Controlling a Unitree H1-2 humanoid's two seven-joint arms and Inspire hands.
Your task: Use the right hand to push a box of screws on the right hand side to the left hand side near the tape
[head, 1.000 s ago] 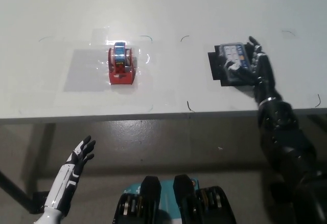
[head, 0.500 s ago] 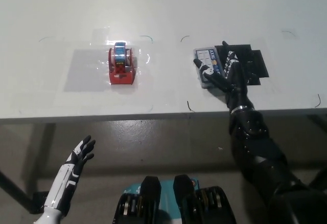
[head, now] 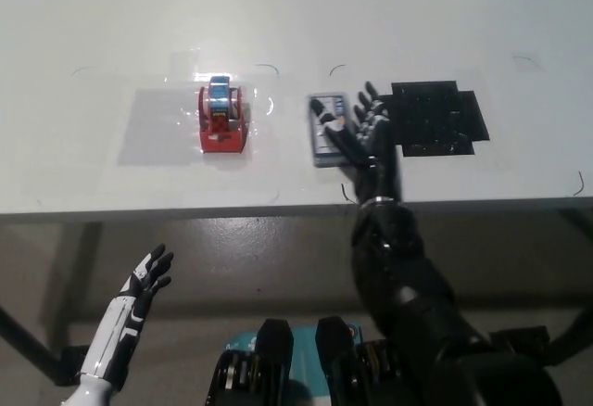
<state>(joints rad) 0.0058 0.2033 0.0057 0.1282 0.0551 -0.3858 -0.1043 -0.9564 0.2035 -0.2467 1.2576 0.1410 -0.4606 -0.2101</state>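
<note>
Head view, right robot hand on screw box, tape well apart.

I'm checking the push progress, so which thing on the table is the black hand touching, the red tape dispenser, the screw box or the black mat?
The screw box: the right hand rests against it; the red tape dispenser and the black mat lie untouched.

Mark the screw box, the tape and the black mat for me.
screw box [head: 324, 143]: head view, its lower left part, clear of the hand.
tape [head: 219, 96]: head view, the roll on the red dispenser.
black mat [head: 434, 119]: head view, its middle.
</note>
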